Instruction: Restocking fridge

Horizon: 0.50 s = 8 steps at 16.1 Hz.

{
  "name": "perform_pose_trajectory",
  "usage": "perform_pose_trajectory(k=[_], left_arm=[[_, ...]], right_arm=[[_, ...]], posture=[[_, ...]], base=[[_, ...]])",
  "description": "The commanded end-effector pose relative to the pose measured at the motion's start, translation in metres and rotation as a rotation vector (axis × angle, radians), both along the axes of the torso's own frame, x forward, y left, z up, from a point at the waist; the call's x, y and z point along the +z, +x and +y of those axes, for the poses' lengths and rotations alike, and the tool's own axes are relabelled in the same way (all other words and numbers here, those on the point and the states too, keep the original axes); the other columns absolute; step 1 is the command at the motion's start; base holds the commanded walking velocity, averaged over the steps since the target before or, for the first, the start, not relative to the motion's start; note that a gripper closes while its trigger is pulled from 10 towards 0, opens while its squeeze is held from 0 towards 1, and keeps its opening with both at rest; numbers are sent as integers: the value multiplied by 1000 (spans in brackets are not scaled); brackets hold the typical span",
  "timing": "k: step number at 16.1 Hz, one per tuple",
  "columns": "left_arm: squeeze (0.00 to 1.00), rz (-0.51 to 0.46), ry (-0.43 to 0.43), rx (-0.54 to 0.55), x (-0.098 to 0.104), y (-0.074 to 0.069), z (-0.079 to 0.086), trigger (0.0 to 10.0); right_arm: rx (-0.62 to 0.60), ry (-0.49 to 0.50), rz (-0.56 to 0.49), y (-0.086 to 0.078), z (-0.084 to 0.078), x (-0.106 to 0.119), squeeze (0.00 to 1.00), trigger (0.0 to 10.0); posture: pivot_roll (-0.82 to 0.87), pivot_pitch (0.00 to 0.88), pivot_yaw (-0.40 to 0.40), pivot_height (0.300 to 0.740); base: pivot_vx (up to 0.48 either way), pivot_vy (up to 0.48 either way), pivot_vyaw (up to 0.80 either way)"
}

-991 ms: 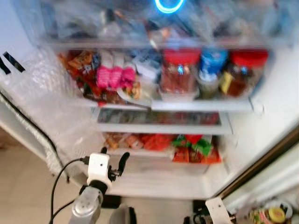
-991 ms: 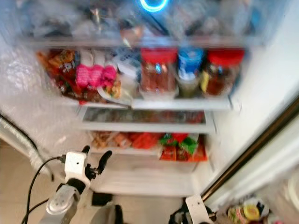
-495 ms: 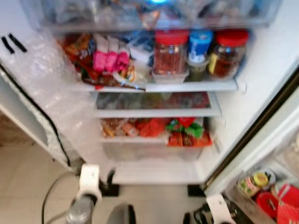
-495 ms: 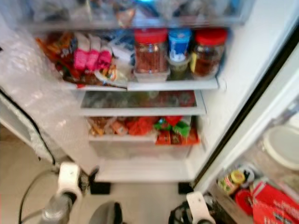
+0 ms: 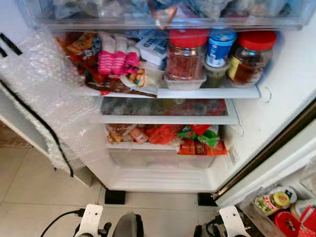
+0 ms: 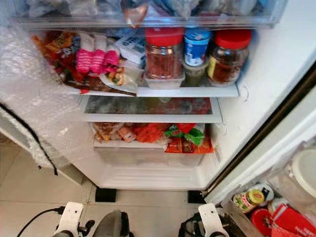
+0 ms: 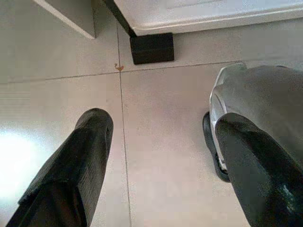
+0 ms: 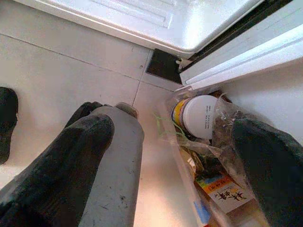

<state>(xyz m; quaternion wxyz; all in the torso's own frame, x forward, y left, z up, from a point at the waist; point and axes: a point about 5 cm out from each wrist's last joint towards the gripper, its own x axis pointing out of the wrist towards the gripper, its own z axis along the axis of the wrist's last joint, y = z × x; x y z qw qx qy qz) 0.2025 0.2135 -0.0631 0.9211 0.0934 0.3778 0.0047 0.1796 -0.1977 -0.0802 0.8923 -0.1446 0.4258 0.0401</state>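
Low over the tiled floor (image 7: 156,142), the left gripper (image 7: 161,170) has its fingers spread wide, holding nothing; the right gripper (image 8: 175,156) is likewise agape and empty, above a bin (image 8: 208,189) holding a white-lidded jar (image 8: 201,116) and packets. Ahead and above both stands the open fridge (image 5: 276,98): its shelf (image 5: 207,93) carries two red-lidded jars (image 5: 185,54), a blue tub (image 5: 219,47) and pink packs (image 5: 116,61); lower down lie red and green packets (image 5: 200,140).

Open white fridge (image 5: 276,94), shelves packed: red-lidded jars (image 5: 186,53), pink packets (image 5: 116,61), snack bags (image 5: 200,140).
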Motion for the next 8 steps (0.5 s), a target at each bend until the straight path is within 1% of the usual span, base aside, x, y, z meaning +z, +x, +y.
perform_pose_trajectory(k=[1, 2, 4, 6, 8], left_arm=[[0, 32, -2, 25, -7, -11, 0, 10000], [0, 43, -6, 25, -10, -14, -3, 10000], [0, 56, -6, 24, -12, -17, -5, 10000], [0, 66, -7, 24, -13, -19, -5, 10000], [0, 84, -8, 33, -16, -25, -2, 10000]], right_arm=[[7, 2, 184, -45, 2, -21, 0, 10000], [9, 3, 186, -45, 2, -21, 0, 10000], [11, 3, 187, -45, 3, -21, 0, 10000], [10, 2, 187, -45, 3, -21, 0, 10000], [6, 4, 190, -46, 3, -22, 0, 10000]], posture=[[-1, 191, 15, 643], [-1, 191, 15, 643], [-7, 191, 19, 643], [-3, 189, 20, 643], [2, 181, 22, 643]], base=[[0, 420, 0], [0, 420, 0], [0, 420, 0], [0, 420, 0], [0, 420, 0]])
